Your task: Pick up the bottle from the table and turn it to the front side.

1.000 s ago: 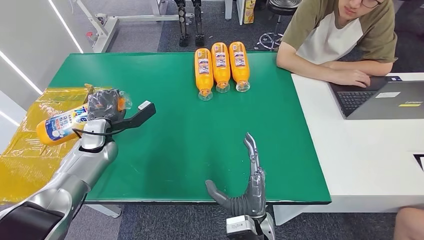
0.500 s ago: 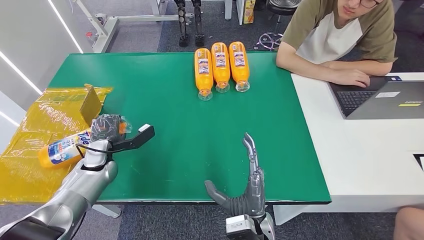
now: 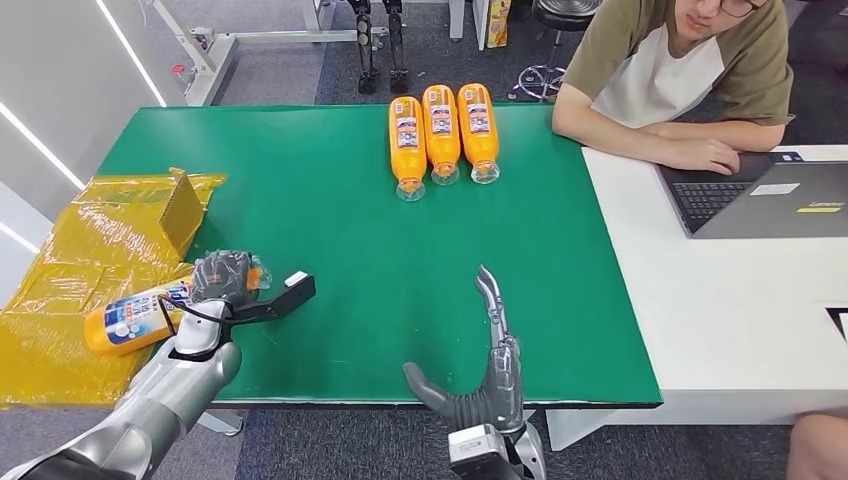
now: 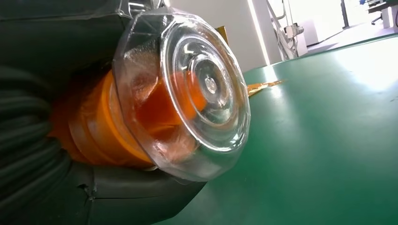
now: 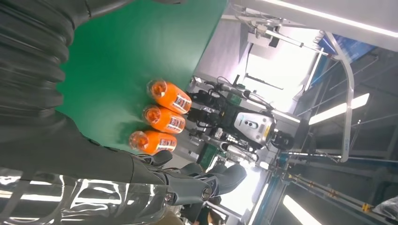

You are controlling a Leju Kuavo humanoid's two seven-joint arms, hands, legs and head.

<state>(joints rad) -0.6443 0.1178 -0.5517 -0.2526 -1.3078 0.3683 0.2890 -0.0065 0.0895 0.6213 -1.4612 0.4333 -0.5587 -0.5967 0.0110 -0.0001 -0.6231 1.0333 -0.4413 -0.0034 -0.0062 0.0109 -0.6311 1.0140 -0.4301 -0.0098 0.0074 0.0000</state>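
My left hand [image 3: 222, 283] grips an orange bottle [image 3: 135, 318] with a blue and white label, held lying sideways over the table's front left edge. Its clear cap end [image 4: 197, 91] sticks out past the dark fingers [image 4: 117, 192], close above the green table [image 4: 319, 140]. My right hand [image 3: 480, 385] stands open at the front edge of the green table [image 3: 330, 230], fingers pointing away from me, holding nothing. Three more orange bottles [image 3: 441, 132] lie side by side at the far middle of the table, and these orange bottles [image 5: 162, 117] are also in the right wrist view.
Crinkled yellow plastic wrap [image 3: 70, 280] with a cardboard piece [image 3: 183, 205] covers the left part of the table. A person [image 3: 680, 70] sits at the far right, arms on a white desk [image 3: 730, 300] with a laptop [image 3: 770, 200].
My left hand has drawn the bottle back toward me and lower, from beside the cardboard piece to the table's front left edge. The right hand has shifted slightly left.
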